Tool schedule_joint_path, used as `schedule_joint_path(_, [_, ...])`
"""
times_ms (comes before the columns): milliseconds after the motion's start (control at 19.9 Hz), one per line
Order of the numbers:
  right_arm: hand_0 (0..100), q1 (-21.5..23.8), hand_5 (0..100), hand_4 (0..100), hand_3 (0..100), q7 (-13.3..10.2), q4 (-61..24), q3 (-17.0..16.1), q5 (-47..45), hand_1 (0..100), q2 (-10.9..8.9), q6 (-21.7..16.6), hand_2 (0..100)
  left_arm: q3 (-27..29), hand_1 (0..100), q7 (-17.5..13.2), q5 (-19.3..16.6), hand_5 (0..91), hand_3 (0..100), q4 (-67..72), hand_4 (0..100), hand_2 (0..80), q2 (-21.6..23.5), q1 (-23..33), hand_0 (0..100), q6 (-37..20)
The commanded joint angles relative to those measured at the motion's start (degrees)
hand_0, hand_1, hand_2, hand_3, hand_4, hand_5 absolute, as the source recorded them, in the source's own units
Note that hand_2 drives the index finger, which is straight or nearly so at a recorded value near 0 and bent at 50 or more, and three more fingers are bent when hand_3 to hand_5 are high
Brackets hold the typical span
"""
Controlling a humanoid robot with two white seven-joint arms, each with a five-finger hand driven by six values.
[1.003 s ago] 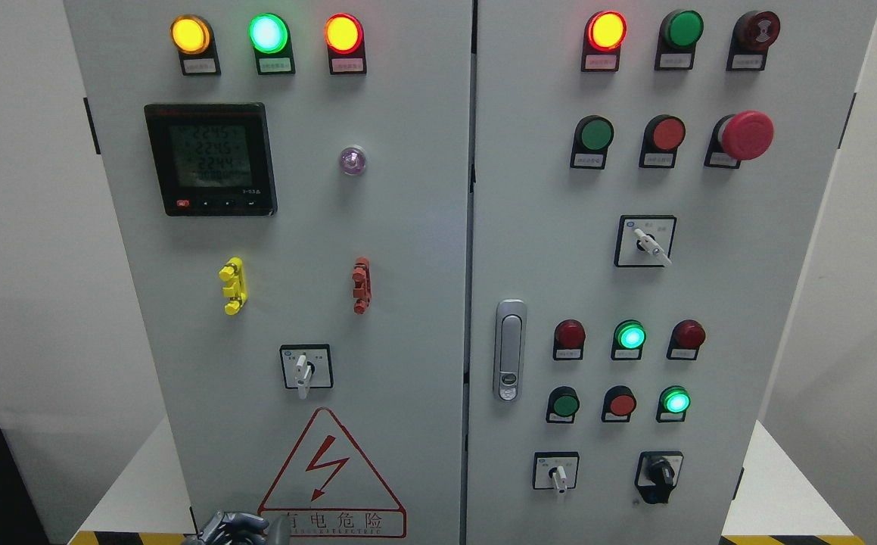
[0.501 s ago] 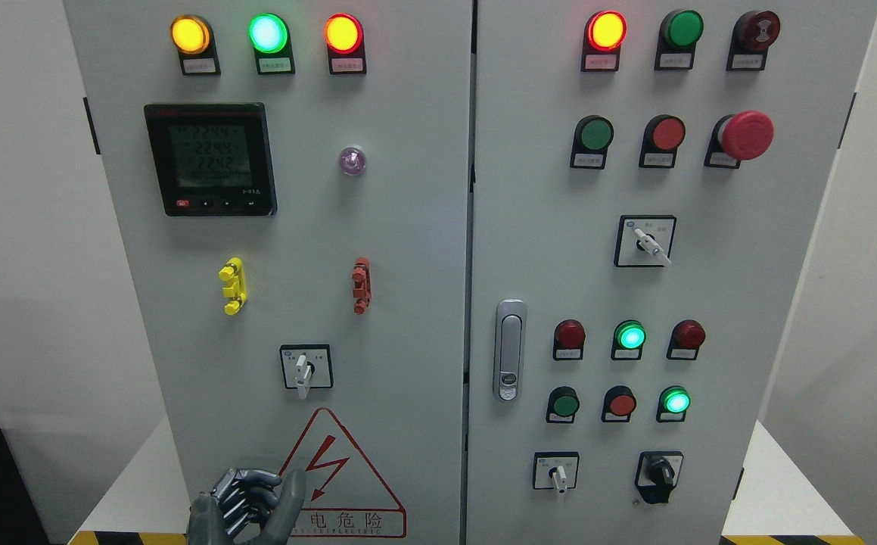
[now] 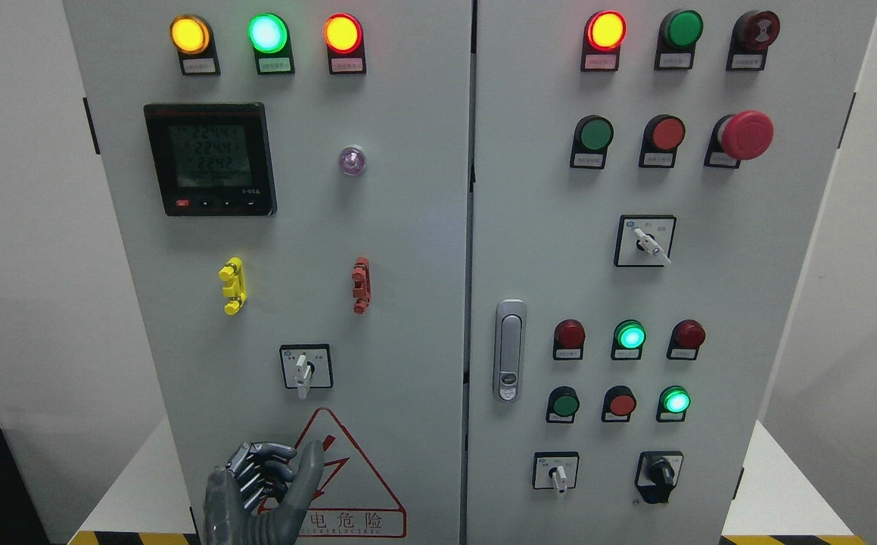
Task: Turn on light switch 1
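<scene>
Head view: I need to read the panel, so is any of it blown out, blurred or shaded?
Head view: lit lamps bloom, notably the green lamp; the small labels under them are too soft to read; the meter screen shows digits dimly; the left hand is sharp; lighting is even, with no hard shadows.

Grey cabinet [image 3: 408, 227]; red-bordered warning triangle [image 3: 347, 484]; yellow clip [image 3: 232, 285]; red mushroom button [image 3: 746, 135]; dark grey robot hand [image 3: 260, 492].
</scene>
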Motion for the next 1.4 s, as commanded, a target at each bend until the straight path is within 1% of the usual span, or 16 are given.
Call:
schedule_joint_path(0, [5,0.00,0,0,0,-0.04,0.02,0.00,-0.01,0,0.00,-0.04,0,-1.83,61,1.15,-1.38,76.9,84,-0.57,87,58.9,-2.02,-1.48,0,0.61])
schedule_joint_path(100, [5,0.00,0,0,0,0.04,0.02,0.00,-0.09,0,0.00,-0.04,0,-1.83,61,1.41,-2.61,76.1,84,-0.57,87,58.8,-2.11,-2.09,0,0.96])
schedule_joint_path(150, [5,0.00,0,0,0,-0.04,-0.07,0.00,-0.01,0,0.00,-0.04,0,-1.83,61,2.29,-3.06,76.0,84,-0.48,87,58.8,-2.11,-2.79,0,1.57])
schedule_joint_path(401, [5,0.00,0,0,0,0.04,0.01,0.00,-0.01,0,0.00,-0.04,0,-1.83,62,3.88,-3.15,75.5,84,-0.48,86,58.6,-2.37,-3.76,0,3.86])
schedule_joint_path(602, [5,0.00,0,0,0,0.04,-0.07,0.00,-0.01,0,0.00,-0.04,0,-1.74,62,4.49,-3.32,75.2,83,-0.48,86,58.6,-2.37,-4.03,0,4.30])
schedule_joint_path(802, [5,0.00,0,0,0,-0.04,0.02,0.00,-0.01,0,0.00,-0.04,0,-1.66,63,4.58,-4.99,74.8,83,-0.48,86,58.5,-2.46,-4.73,0,4.82])
schedule_joint_path(1053, [5,0.00,0,0,0,-0.04,0.02,0.00,-0.01,0,0.00,-0.04,0,-1.66,64,5.37,-5.08,74.7,83,-0.48,86,58.4,-2.55,-5.87,0,5.53])
schedule_joint_path(1354, [5,0.00,0,0,0,0.04,0.01,0.00,-0.01,0,0.00,-0.04,0,-1.04,64,5.37,-5.08,74.6,83,-0.40,86,58.4,-2.81,-6.93,0,6.93])
